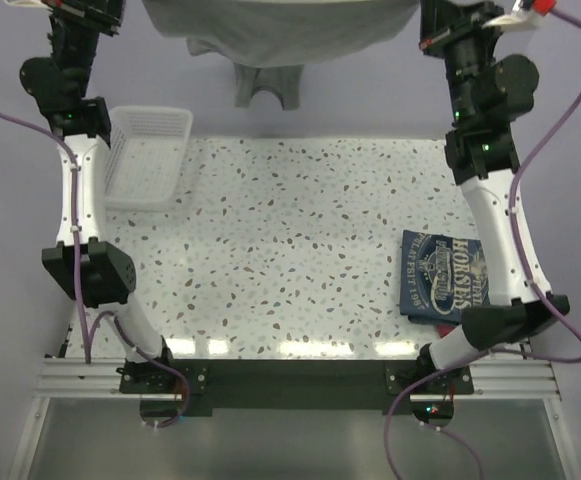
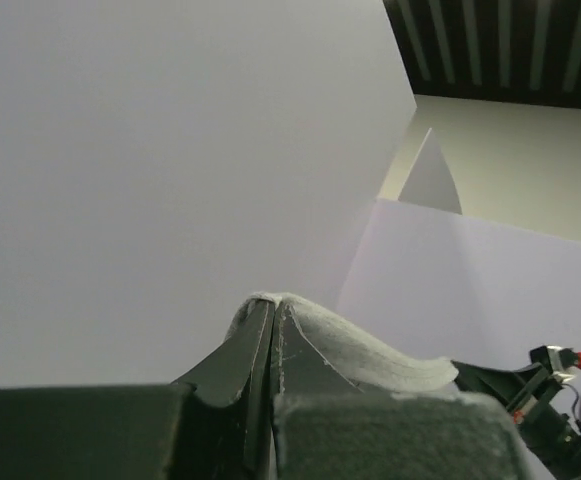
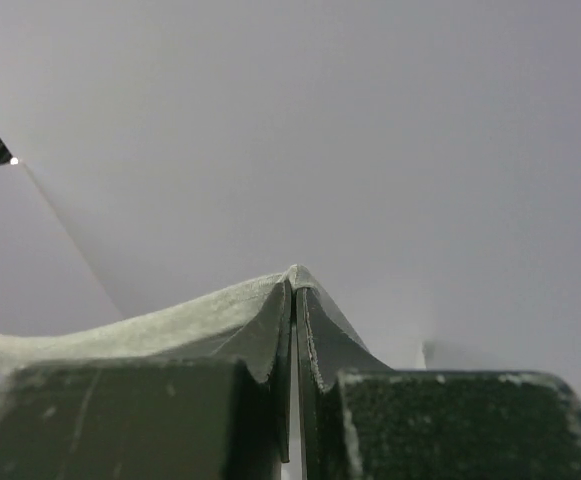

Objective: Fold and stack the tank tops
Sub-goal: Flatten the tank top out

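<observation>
The light grey tank top [image 1: 270, 35] hangs high above the far edge of the table, stretched between my two raised grippers, its straps dangling below it. My left gripper [image 2: 272, 305] is shut on one corner of it, with grey cloth [image 2: 370, 350] draped over its fingers. My right gripper [image 3: 295, 275] is shut on the other corner, and cloth [image 3: 170, 320] runs off to the left. In the top view both grippers are at or past the top edge. The navy tank top [image 1: 442, 275] with white lettering lies folded at the table's right, partly under my right arm. The red top is hidden.
A white mesh basket [image 1: 150, 150] stands at the table's far left, beside my left arm. The speckled tabletop [image 1: 280, 260] lies between the arms. A black bar and metal rail run along the near edge.
</observation>
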Controlling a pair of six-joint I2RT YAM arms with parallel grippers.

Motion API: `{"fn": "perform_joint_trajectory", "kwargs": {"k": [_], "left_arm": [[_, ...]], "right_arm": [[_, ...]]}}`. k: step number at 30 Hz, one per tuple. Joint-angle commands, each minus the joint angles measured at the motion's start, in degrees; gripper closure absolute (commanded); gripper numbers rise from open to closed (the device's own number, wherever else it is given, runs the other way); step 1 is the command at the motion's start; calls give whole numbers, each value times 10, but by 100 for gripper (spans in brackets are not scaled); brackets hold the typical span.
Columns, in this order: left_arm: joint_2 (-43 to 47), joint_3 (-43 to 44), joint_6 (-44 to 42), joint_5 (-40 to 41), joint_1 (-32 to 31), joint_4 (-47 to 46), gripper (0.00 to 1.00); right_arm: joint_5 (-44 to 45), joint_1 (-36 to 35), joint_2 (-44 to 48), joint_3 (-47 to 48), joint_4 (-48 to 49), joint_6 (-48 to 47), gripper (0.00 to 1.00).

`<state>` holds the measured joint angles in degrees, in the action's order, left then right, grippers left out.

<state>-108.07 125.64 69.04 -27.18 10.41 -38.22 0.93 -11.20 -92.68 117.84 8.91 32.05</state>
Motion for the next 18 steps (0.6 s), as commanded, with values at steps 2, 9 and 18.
{"fn": "perform_joint_trajectory", "kwargs": {"k": [2,9,18], "left_arm": [[58,-280,35,-82,-42,-113,100],[345,-773,-16,-15,-88,5,100],[611,-1012,-163,174,-126,504,100]], "right_arm": [[21,4,93,-242,32,15,100],[-29,3,254,-668,-27,82,100],[-46,2,409,-868,-278,101,100]]}}
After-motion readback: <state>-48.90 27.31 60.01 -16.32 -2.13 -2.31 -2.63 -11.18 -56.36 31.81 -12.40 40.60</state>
